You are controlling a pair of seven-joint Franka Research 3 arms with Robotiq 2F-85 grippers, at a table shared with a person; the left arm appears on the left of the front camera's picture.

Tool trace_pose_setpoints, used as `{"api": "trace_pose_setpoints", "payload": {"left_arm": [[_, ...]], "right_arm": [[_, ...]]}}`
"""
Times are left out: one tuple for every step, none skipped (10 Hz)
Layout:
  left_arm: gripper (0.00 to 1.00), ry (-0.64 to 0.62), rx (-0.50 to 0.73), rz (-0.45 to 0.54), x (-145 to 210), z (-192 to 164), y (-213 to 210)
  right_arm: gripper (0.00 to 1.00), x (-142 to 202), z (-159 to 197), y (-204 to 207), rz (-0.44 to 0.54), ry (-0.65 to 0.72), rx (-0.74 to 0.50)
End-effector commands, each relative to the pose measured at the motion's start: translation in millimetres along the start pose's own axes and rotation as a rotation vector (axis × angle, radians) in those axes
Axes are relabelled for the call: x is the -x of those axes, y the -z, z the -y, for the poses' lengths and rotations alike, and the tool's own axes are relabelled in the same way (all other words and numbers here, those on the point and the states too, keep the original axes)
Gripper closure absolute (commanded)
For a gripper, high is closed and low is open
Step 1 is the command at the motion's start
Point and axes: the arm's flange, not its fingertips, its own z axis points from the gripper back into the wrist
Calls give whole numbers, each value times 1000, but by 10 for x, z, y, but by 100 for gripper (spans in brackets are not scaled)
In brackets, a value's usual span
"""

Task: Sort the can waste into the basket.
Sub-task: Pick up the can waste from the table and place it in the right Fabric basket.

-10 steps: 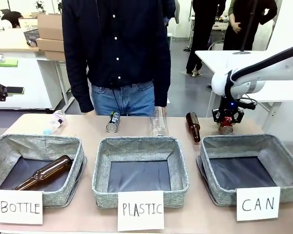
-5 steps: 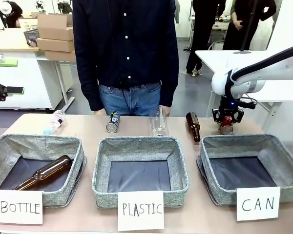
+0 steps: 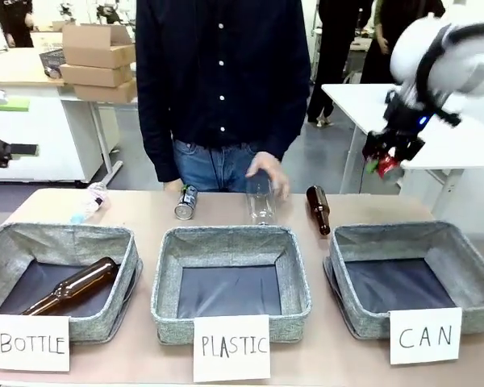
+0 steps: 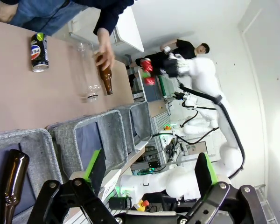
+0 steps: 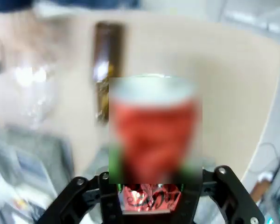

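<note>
Red can clamped between the closed jaws of the right gripper, high in the air above the far right corner of the desk. Long axis tilted, one end aimed down at the desk; too blurred in the right wrist view to read more finely. Below the gripper and toward the near edge: grey basket with a white "CAN" card, at the near right corner, dark base bare. Likely next: down and nearer, to bring the red can over that basket.

Left gripper with jaws wide apart, holding nothing, off the desk's left side.

Black can on its side by the far edge, left of centre, long axis running roughly far to near. Person's hand just above a clear bottle at the far edge. Loose brown bottle lying just beyond the basket's far left corner.

Middle "PLASTIC" basket bare inside. Left "BOTTLE" basket holding a second brown bottle, lying on its side.
</note>
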Motion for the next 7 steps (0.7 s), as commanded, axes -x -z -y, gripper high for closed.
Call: {"api": "trace_pose_setpoints", "payload": {"left_arm": [[0,20,26,14,-10,7,16],[0,20,26,14,-10,7,16],[0,20,26,14,-10,7,16],[0,20,26,14,-10,7,16],[0,20,26,14,-10,7,16],[0,20,26,14,-10,7,16],[0,20,26,14,-10,7,16]], "right_arm": [[100,872,60,-322,-155,-333,-104],[100,1187,9,-393,-121,-493,-128],[100,1459,-13,-373,-118,-656,-118],[100,1650,-9,-293,-131,-798,-82],[100,1762,15,-196,-113,-890,-27],[100,1783,23,-168,-94,-944,-60],[100,1746,40,-159,-88,-955,-87]]}}
